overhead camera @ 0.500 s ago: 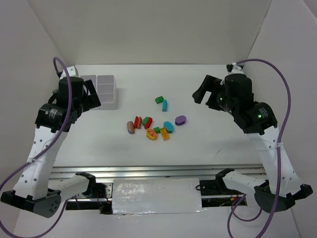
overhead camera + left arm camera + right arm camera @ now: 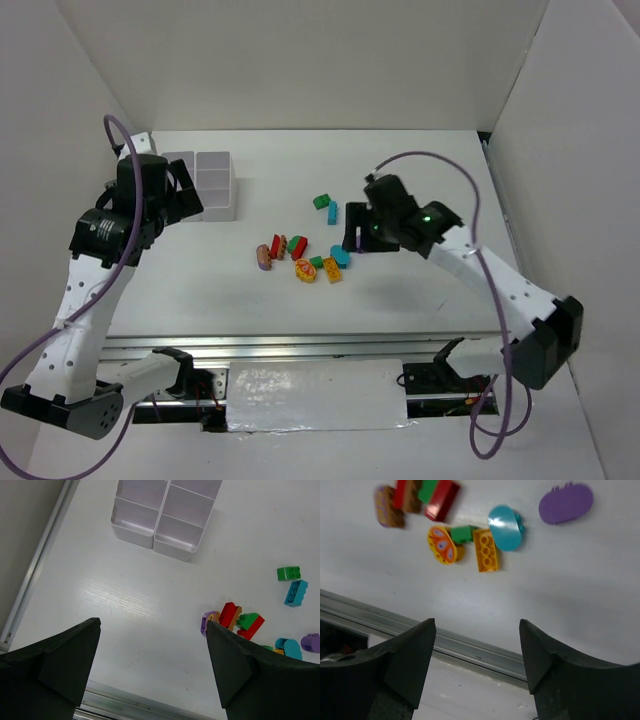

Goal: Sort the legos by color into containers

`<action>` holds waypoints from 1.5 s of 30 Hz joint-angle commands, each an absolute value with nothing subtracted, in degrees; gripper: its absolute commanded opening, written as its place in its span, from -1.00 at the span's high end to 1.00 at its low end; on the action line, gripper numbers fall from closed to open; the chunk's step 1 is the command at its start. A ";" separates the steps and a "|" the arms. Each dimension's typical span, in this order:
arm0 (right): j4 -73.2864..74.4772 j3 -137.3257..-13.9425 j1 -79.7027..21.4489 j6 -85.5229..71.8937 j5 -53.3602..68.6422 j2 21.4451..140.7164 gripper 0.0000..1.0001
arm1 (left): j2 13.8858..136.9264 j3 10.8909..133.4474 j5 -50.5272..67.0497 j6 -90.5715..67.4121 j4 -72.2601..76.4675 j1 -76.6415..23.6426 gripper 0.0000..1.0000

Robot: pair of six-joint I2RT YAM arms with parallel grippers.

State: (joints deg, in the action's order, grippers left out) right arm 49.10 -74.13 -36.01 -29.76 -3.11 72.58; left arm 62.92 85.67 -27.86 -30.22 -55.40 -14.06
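Right tool (image 2: 475,626) released above bench (image 2: 585,585). I'd centre on purple oval (image 2: 566,502), descend straight, stay clear of teal oval (image 2: 504,528). Left tool (image 2: 152,625) released too.

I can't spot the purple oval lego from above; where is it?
In the right wrist view the purple oval lego lies upper right, just right of the teal oval lego, not touching it.

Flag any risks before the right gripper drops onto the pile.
1. The teal oval, yellow brick and small green piece lie bunched together; the open right gripper may grab two or scatter them.
2. The left gripper hangs open beside the tray, so a right-arm drop-off there might clash with it.
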 commanded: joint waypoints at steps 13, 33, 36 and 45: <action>34.20 -67.32 -42.80 -26.19 -3.25 95.52 -0.44 | 62.49 80.07 -16.18 -25.93 -53.96 -14.33 -0.99; 28.65 -68.64 -43.15 -25.66 -8.35 106.17 0.12 | 59.15 75.32 -12.48 -23.47 -51.50 -14.33 -0.99; 28.74 -68.38 -43.15 -25.93 -8.18 105.30 0.22 | 59.15 75.15 -12.92 -23.47 -51.59 -14.33 -0.99; 31.55 -64.87 -43.15 -28.22 -2.82 86.88 0.75 | 61.34 77.24 -9.24 -23.99 -52.21 -14.33 -0.99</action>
State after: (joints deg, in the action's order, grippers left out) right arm 31.79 -64.82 -42.78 -27.42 -5.54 96.88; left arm 60.07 74.89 -12.32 -24.16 -52.97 -14.06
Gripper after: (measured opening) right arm 0.446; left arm 0.994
